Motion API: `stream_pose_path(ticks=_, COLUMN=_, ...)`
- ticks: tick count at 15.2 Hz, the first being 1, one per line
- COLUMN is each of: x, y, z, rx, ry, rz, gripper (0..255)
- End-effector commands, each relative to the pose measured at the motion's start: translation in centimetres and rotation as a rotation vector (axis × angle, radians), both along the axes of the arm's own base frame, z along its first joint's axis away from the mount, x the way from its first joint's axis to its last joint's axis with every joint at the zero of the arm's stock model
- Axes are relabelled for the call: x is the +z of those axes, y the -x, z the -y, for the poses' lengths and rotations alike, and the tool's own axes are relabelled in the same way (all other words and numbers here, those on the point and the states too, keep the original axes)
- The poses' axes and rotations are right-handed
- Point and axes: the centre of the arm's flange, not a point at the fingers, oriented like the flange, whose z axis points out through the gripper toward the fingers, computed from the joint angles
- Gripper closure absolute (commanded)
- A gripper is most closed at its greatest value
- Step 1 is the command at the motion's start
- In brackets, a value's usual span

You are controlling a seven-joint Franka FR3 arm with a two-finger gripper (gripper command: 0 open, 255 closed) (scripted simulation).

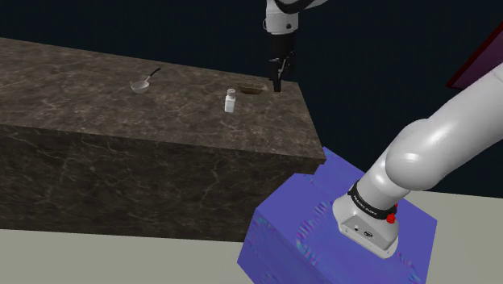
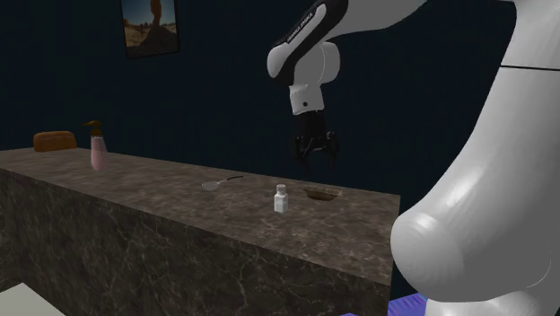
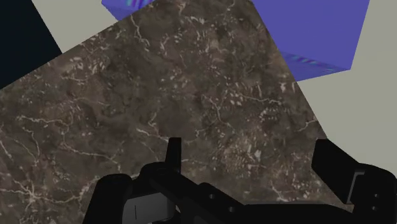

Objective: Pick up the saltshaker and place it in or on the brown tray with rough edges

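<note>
The hand is hanging in the air above the dark, marble-patterned tabletop, near that surface's end closest to the blue stand. Its two black fingers are standing well apart in the wrist view and are gripping nothing; between them only veined stone is showing. The white saltshaker is standing upright on the tabletop, apart from the hand and untouched. The small brown tray with its uneven rim is lying flat just beside the saltshaker, and in the second exterior view the hand is hovering almost directly over the tray, with the saltshaker to that view's left of it. Farther along the tabletop a metal spoon is resting on its own. At the far end in the second exterior view a pink spray bottle is standing near a brown loaf, and a framed picture is hanging on the dark wall.
</note>
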Motion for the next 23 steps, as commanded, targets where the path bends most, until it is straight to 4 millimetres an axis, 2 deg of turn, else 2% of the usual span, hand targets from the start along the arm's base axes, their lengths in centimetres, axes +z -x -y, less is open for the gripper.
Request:
stream_pose_path(ticks=1, x=-1.0, y=-2.5, z=-0.6, rx=0.008, ry=-0.005, rz=-0.001, gripper=0)
stream_pose_path(ticks=15, x=-7.4, y=-19.3, z=-4.7, rx=0.061, ry=-0.034, rz=-0.013, gripper=0)
stream_pose_path(ticks=23, x=-11.2, y=-18.2, z=-4.3, rx=0.061, ry=-0.034, rz=-0.013, gripper=0)
